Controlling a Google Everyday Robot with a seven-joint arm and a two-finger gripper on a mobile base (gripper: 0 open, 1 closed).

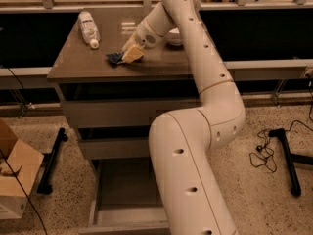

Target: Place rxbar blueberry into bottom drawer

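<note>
The rxbar blueberry [115, 58], a small dark navy bar, lies on the brown cabinet top [88, 65], left of centre. My gripper [132, 54] is down at the cabinet top, right against the bar's right end and covering part of it. The bottom drawer [124, 214] is pulled open below, a shallow grey tray partly hidden behind my white arm [195, 151]. The two drawers above it are closed.
A white plastic bottle [88, 28] lies at the back left of the cabinet top. A white bowl [174, 36] sits behind my arm. A cardboard box [13, 177] stands on the floor at left, a black stand leg [286, 160] and cables at right.
</note>
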